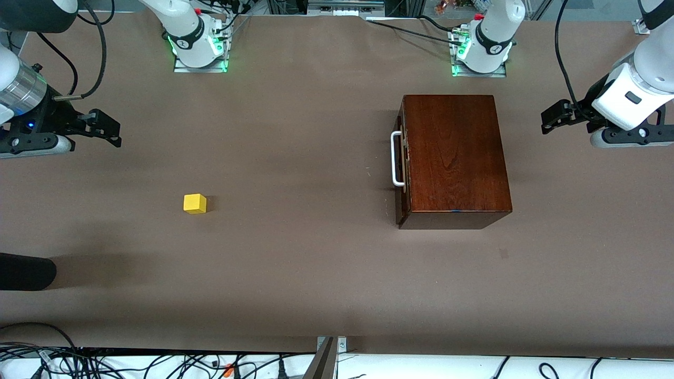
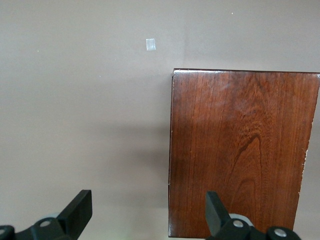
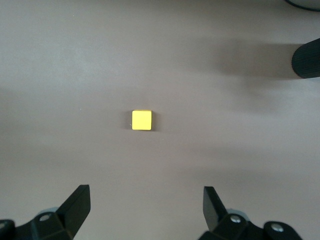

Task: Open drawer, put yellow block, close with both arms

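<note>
We see the drawer shut (white handle flush). Yellow block sits alone on the table. Both the left gripper and right gripper hover spread wide, holding nothing.

Robotics laboratory: two arm bases bolted to a brown-covered table, green status lights lit, loose cables bundled along the table's near edge.

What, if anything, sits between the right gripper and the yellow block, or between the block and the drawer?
Nothing visible does. Bare table lies between the right gripper, jaws open, and the yellow block, and between the block and the drawer. The drawer is shut in its wooden box, so it must be opened first.
</note>
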